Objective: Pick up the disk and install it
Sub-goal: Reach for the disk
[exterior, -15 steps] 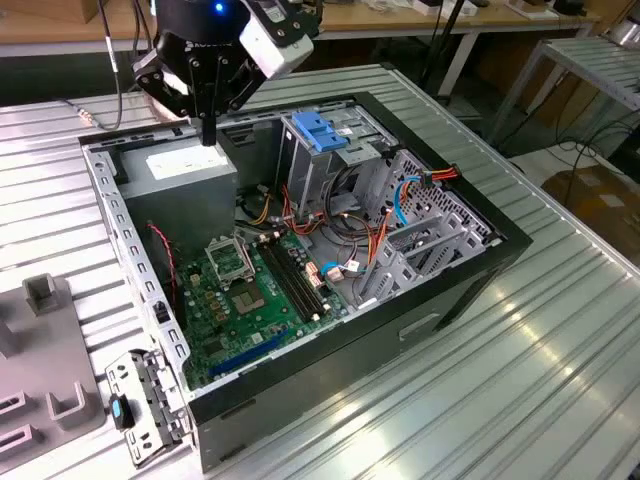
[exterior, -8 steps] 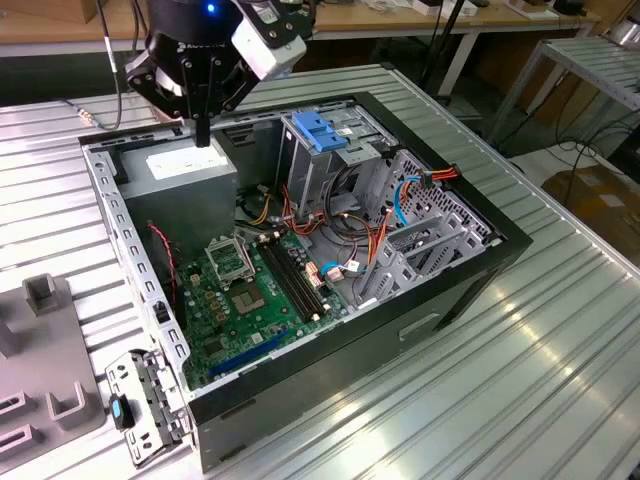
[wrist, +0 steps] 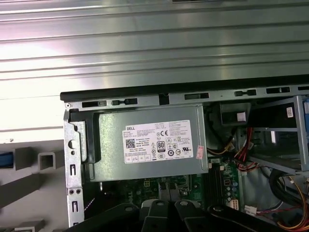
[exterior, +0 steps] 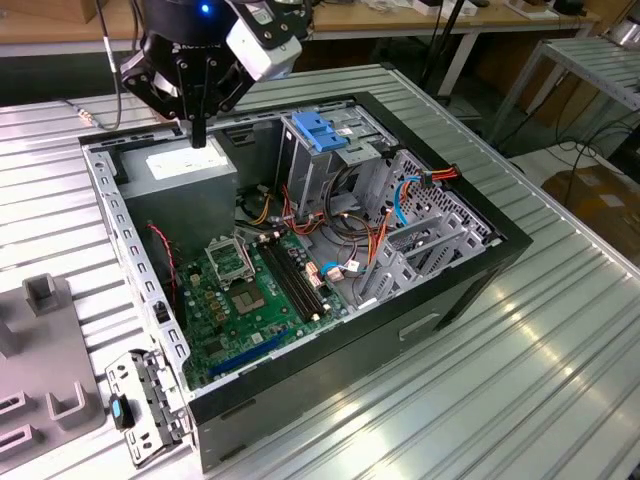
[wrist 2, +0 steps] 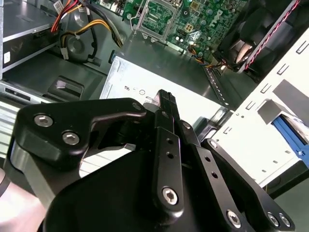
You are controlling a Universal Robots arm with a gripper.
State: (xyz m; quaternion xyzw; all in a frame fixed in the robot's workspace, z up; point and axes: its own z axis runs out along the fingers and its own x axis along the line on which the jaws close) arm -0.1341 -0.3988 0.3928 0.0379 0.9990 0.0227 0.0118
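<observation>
Gripper is pinched shut with nothing between the fingers, hanging in the upper left of the exterior view right above the white sticker on the grey power-supply box. The second wrist view has the gripper over that same sticker, and I can't tell if it's touching.

As for the disk, I honestly can't say where it is. In the first wrist view there's a blue strip just beside the blocks of the grey fixture, outside the case wall. The second wrist view has a blue edge past the pale perforated wall. Both are too cut off to call.

Moving out, the open computer case takes up the middle of the exterior view with the motherboard facing up. Red and orange cables bunch up near the drive cage with the blue plastic top at upper centre. Lower left, a metal bracket with a small blue-and-black clip sits at the case corner, next to the grey fixture. Everything's on a ribbed metal table.
</observation>
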